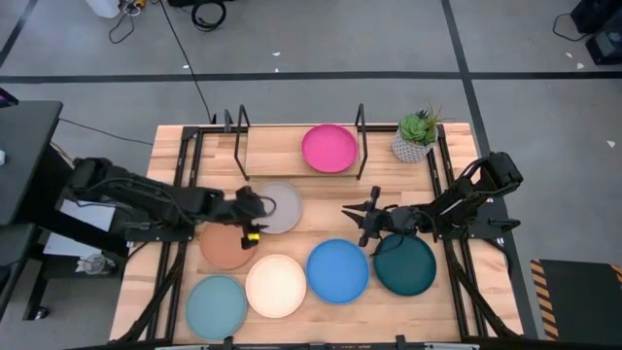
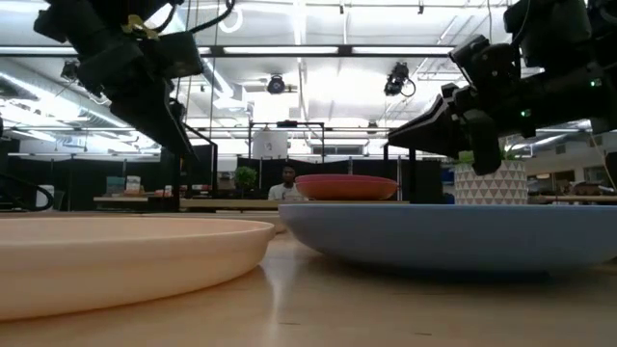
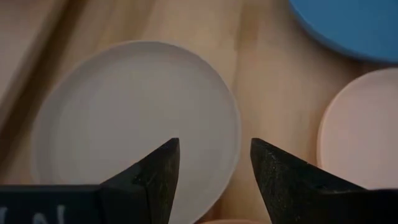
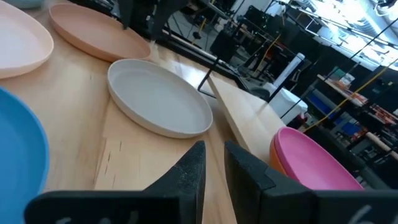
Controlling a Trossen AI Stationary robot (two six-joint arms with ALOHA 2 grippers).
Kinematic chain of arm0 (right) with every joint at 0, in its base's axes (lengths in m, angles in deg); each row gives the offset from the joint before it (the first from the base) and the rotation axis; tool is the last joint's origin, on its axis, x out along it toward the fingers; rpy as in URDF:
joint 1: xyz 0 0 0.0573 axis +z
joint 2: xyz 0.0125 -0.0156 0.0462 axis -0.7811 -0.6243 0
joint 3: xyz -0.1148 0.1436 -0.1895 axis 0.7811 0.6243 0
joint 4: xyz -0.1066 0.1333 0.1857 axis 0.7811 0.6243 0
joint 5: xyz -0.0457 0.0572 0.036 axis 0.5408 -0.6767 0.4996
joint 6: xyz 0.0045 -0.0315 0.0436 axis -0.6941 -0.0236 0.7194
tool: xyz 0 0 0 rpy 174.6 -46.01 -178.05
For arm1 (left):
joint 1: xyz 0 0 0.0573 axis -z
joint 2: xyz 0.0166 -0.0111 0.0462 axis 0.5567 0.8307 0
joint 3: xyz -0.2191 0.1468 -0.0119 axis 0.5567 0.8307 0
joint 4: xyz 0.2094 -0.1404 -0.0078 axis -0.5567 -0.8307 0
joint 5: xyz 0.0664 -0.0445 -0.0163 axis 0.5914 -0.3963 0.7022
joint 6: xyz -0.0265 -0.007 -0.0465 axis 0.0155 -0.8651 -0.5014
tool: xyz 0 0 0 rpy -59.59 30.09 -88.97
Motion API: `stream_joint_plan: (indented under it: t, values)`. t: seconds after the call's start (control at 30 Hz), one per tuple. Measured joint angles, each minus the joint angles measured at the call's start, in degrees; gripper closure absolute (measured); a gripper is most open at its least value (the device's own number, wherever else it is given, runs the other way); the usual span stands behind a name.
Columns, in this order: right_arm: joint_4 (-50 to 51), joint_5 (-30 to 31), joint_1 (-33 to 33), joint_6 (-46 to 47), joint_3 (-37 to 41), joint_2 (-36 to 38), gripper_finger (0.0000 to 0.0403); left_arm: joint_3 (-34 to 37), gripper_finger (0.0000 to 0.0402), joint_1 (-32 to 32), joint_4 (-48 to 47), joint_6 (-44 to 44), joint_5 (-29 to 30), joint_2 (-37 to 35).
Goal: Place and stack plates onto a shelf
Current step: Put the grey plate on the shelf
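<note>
Left gripper (image 1: 264, 207), fingers spread and empty, hovers at the grey plate's (image 1: 280, 207) edge on the table (image 1: 175, 146), while the right gripper (image 1: 358, 222), nearly closed and apparently empty, waits before the shelf (image 1: 277, 151) carrying the magenta plate (image 1: 328, 148).

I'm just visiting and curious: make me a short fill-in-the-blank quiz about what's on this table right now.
1. The top plate on the shelf is coloured ____.
2. The left gripper hovers with its fingers open over the ____ plate.
3. The blue plate lies between the dark teal plate and the ____ plate.
4. Beside the shelf stands a small potted ____.

Missing words: magenta; grey; cream; plant
</note>
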Motion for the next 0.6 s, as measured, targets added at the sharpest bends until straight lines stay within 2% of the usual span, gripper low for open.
stream_joint_plan:
  t: [0.23, 0.43, 0.6]
  values:
    - [-1.0, 0.0, 0.0, -1.5, 0.0, 0.0, 0.0338, -8.9, 0.0205, 2.2, -8.0, -3.2, -1.0, 12.6]
    - [-1.2, -0.9, 0.0, -1.3, 0.0, 0.0, 0.0338, -17.1, 0.023, 2.8, -15.3, 0.1, -0.9, 23.1]
    - [-1.2, -2.1, 0.1, -0.8, 0.0, 0.0, 0.0338, -20.6, 0.0242, 2.5, -20.1, 1.9, -1.4, 29.4]
